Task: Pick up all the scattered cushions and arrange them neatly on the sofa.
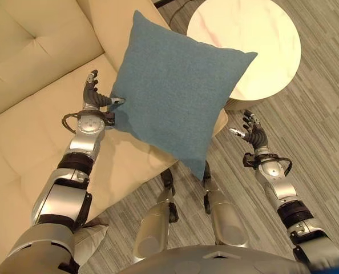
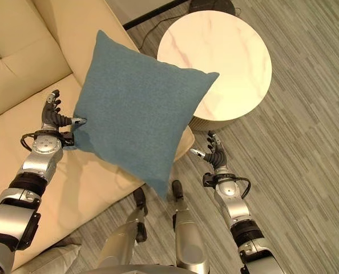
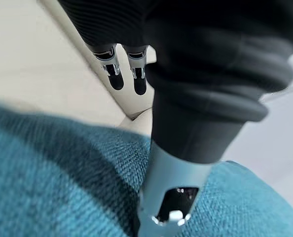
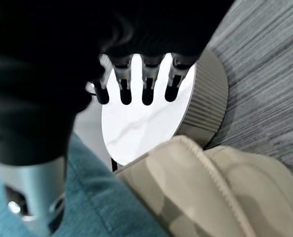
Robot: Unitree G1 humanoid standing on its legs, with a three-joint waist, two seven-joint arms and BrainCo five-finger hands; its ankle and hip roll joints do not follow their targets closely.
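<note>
From the left eye view, a cream sofa (image 1: 27,114) with a tufted back fills the left and far side, its seat running toward the middle. A round table (image 1: 255,43) with a pale marbled top stands to the far right on grey striped carpet (image 1: 323,131). A teal cushion (image 1: 175,97), square, plain-woven, with pointed corners, is up in the air tilted like a diamond, over the sofa's right front edge. The left hand (image 1: 95,98) touches its left corner, thumb laid on the fabric, fingers pointing up behind the edge. The right hand (image 1: 252,132) is apart from the cushion, to its right, fingers loosely spread and holding nothing.

The right eye view shows a black cable (image 2: 152,17) on the floor beyond the table.

In the left wrist view the thumb presses into the teal weave, and the straight fingers (image 3: 114,74) stand clear above the sofa.

In the right wrist view the fingers (image 4: 147,84) hang straight and parted before the table's marbled top, with the sofa's piped corner near.
</note>
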